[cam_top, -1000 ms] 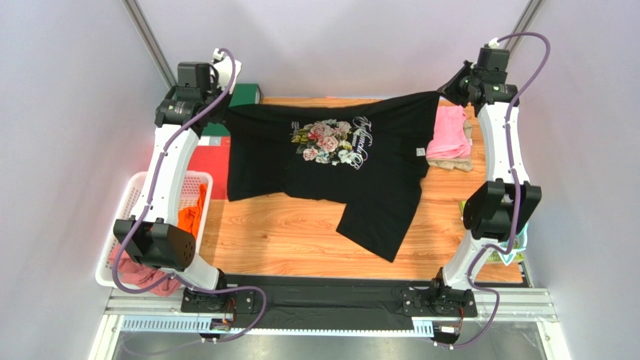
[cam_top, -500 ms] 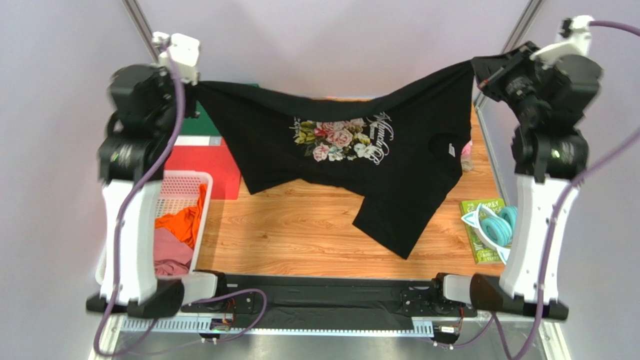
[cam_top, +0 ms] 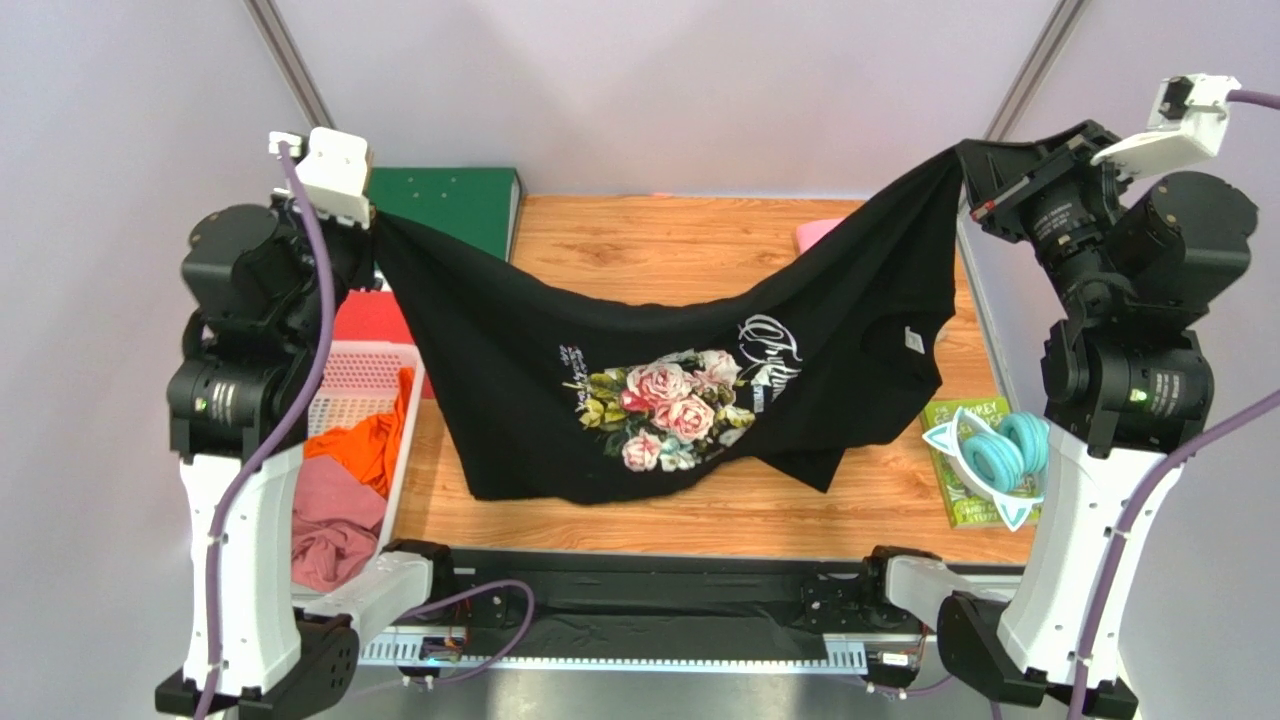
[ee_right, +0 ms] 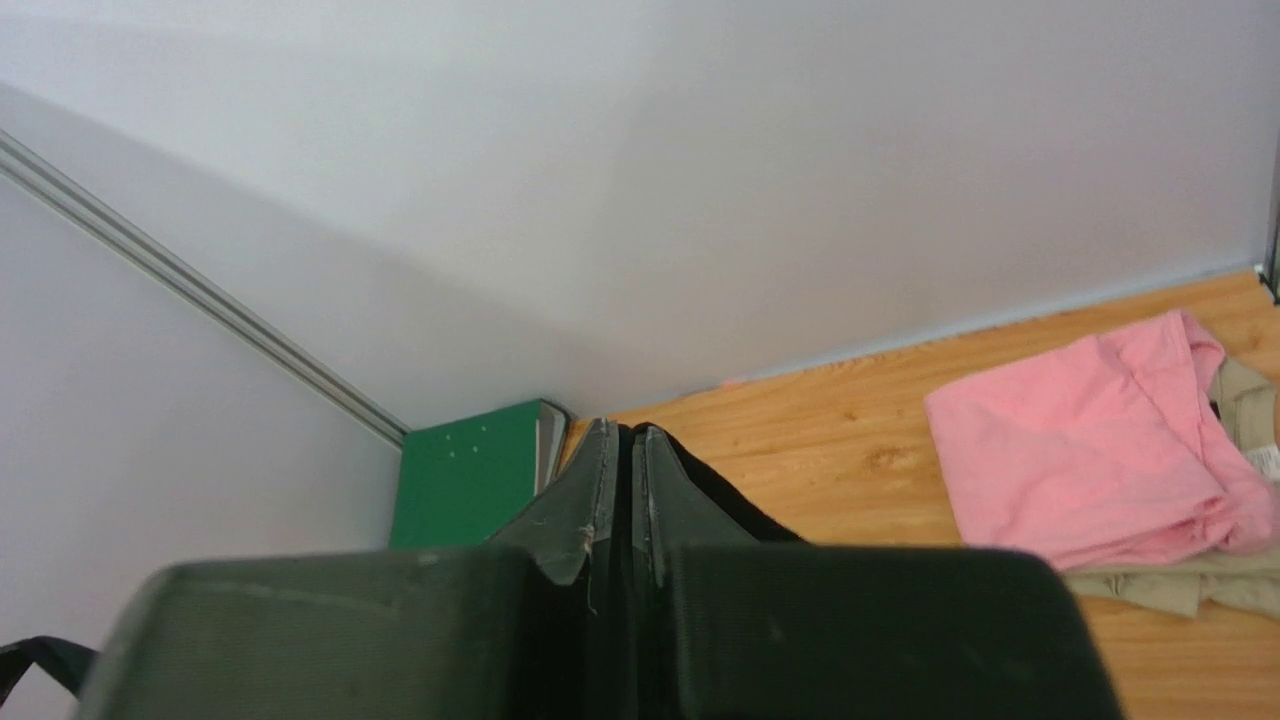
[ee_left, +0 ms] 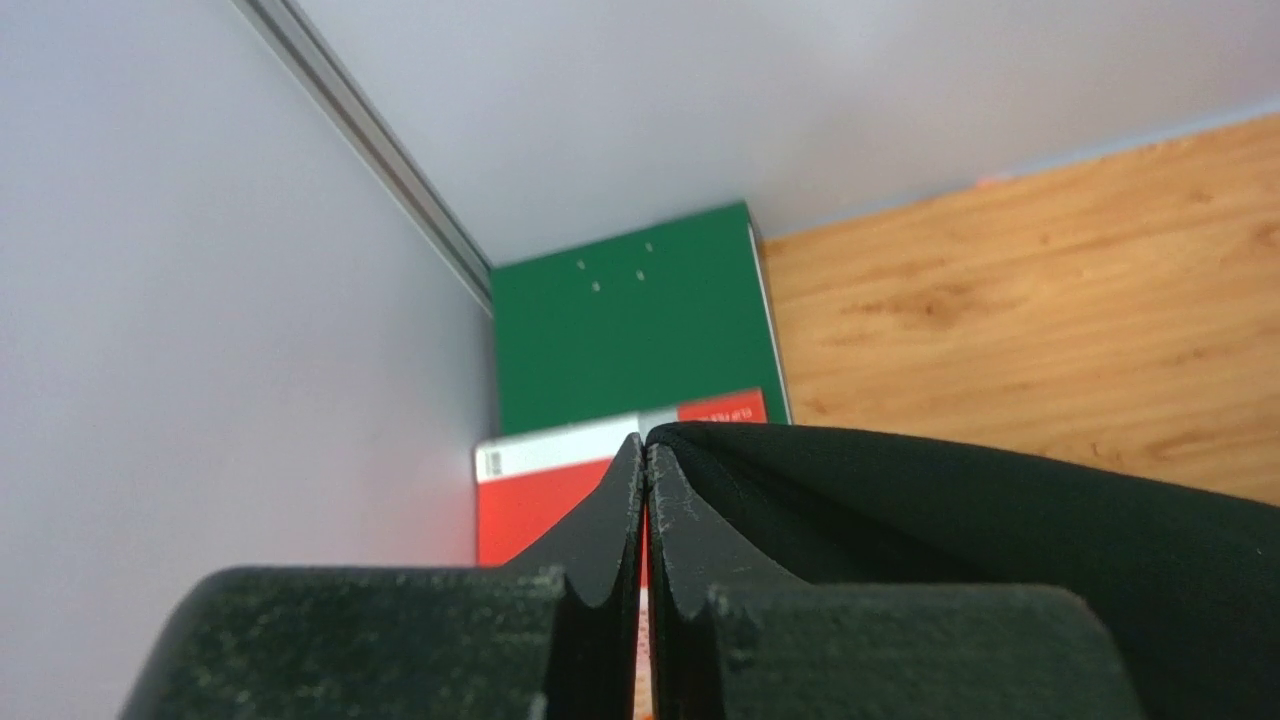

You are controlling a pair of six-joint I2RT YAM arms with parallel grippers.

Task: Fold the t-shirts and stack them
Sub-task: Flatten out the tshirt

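The large black t-shirt [cam_top: 631, 345] with the pink-rose print and white script hangs in the air between both arms, sagging in the middle over the wooden table [cam_top: 676, 240]. My left gripper [cam_top: 376, 225] is shut on its left corner; the cloth shows beside the closed fingers in the left wrist view [ee_left: 962, 525]. My right gripper [cam_top: 969, 158] is shut on the right corner, high up. A pink shirt [ee_right: 1082, 450] lies folded on a beige one [ee_right: 1240, 405] at the table's back right; only its edge [cam_top: 819, 231] shows from above. Orange [cam_top: 361, 443] and dusty-rose [cam_top: 331, 525] shirts lie in the basket.
A white basket [cam_top: 338, 375] stands at the left. A green binder [cam_top: 451, 203] and a red binder [cam_top: 361, 318] lie at the back left. A pair of teal cat-ear headphones [cam_top: 999, 450] on a green book sits at the right edge.
Both arms have lifted the black shirt off the table and pulled its corners farther apart. It now hangs higher and nearer, with the rose print in the middle front.
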